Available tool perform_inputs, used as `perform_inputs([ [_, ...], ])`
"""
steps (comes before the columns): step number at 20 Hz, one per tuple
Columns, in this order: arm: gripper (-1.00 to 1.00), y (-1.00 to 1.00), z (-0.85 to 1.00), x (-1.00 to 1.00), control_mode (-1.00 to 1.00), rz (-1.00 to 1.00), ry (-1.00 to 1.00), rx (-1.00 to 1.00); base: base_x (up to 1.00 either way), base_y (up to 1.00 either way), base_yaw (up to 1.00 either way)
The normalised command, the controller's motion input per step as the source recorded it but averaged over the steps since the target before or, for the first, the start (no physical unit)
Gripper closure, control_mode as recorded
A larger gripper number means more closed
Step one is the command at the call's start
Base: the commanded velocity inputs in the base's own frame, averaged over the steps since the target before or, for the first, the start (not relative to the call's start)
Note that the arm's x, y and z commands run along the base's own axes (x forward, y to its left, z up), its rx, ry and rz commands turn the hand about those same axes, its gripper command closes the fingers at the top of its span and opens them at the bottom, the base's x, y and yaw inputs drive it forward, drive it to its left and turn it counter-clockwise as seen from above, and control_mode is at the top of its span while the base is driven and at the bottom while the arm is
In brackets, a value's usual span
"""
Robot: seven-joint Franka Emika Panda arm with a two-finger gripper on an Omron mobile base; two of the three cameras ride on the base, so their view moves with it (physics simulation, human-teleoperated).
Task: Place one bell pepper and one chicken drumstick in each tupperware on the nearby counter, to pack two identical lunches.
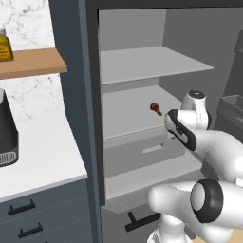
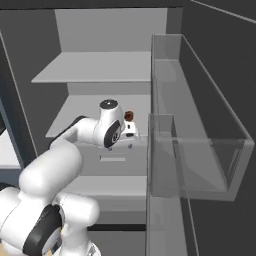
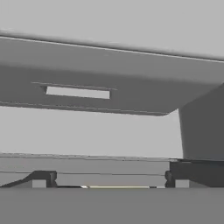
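Left base view: the white arm reaches from the lower right into an open fridge (image 1: 142,71) with matte grey walls. Three flat grey shelves are stacked inside, with a drawer front under the middle one carrying a pale slot-shaped handle. One chicken drumstick (image 1: 155,108), orange-brown and club-shaped, lies on the middle shelf (image 1: 128,111) toward its back right, just left of the arm's wrist. To the left of the fridge's dark blue-grey side panel runs the white surface (image 1: 42,156), smooth and flat, over two drawers with black bar handles. One dark, ribbed appliance (image 1: 7,135) stands on it at the picture's edge. Above, one wooden wall shelf (image 1: 31,62) holds one amber jar (image 1: 4,46) in front of a marbled white wall.

Right base view: the same one drumstick (image 2: 129,116) shows just beyond the arm's rounded wrist joint, on the middle shelf. The gripper (image 2: 131,137) hangs just below and in front of it, holding nothing; the jaws themselves are too small to judge here. On the right stands the open fridge door with two clear, glassy rectangular bins (image 2: 200,135), one deep and one smaller.

Hand view: the jaws stand wide apart with nothing between them, facing the grey drawer front (image 3: 100,94) with its pale slot.
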Motion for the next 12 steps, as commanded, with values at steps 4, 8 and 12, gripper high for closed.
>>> perform_inputs([
  [4,-1.00,0.09,0.90,0.59,-1.00,0.00,-0.29,0.10,0.00,0.00,0.00],
  [8,-1.00,0.19,0.80,0.44,-1.00,-0.08,-0.24,0.17,0.00,0.00,0.00],
  [12,-1.00,0.22,0.03,0.63,-1.00,-0.16,-0.13,0.11,0.00,0.00,0.00],
])
